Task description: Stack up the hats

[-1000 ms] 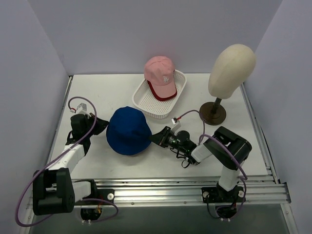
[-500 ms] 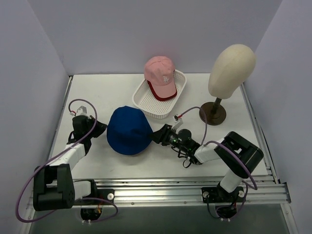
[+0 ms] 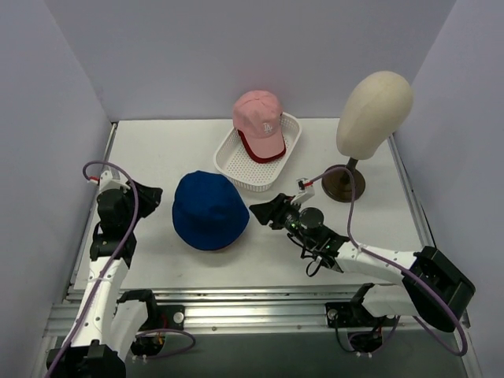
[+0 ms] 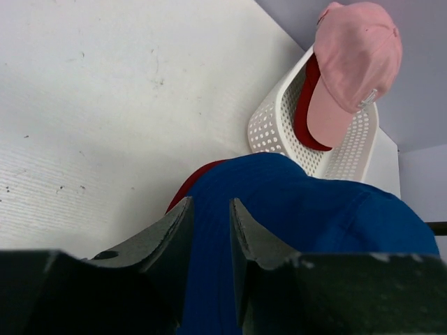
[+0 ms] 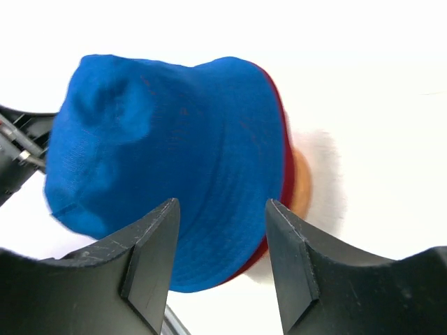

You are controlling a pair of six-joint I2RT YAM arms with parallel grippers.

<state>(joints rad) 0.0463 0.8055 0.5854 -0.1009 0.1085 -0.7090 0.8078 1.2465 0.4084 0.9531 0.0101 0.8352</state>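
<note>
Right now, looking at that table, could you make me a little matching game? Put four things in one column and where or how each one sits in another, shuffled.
Things:
1. blue bucket hat
2. pink cap
3. mannequin head
4. right gripper

Places or states:
A. up on a brown stand
B. open, facing the blue hat
C. resting on the white basket
D. lying on a tan object, near the table's middle

Pairs: 1-D, 2-C, 3-A, 4-B.
</note>
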